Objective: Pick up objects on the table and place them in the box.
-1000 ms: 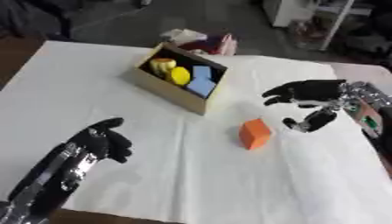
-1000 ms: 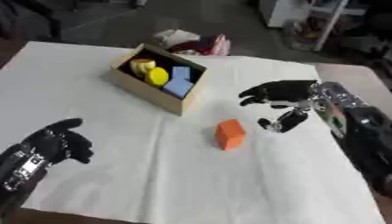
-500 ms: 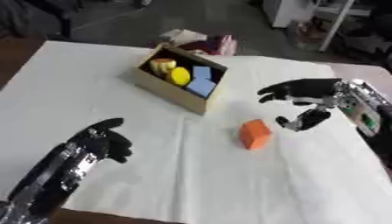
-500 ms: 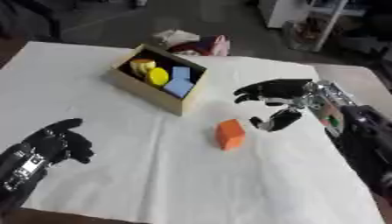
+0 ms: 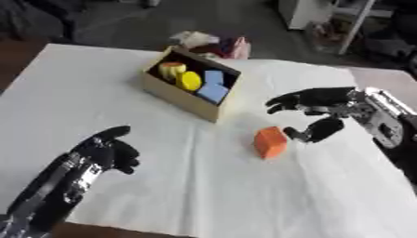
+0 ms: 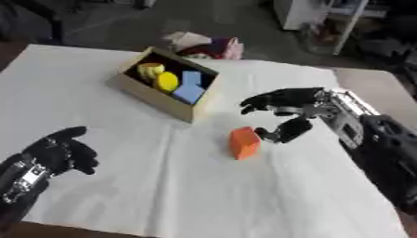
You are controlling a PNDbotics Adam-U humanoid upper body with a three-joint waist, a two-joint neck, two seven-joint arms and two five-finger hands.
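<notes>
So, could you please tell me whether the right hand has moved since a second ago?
Yes: the right hand has shifted leftward, closing toward the orange block, which has stayed put beside the wooden box.

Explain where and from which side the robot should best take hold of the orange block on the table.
Probably across its two broad upright faces, from the right. The orange block stands alone on the white table, clear of the box, and the right hand is open just beside it, thumb low and fingers above. The left hand is farther off.
</notes>
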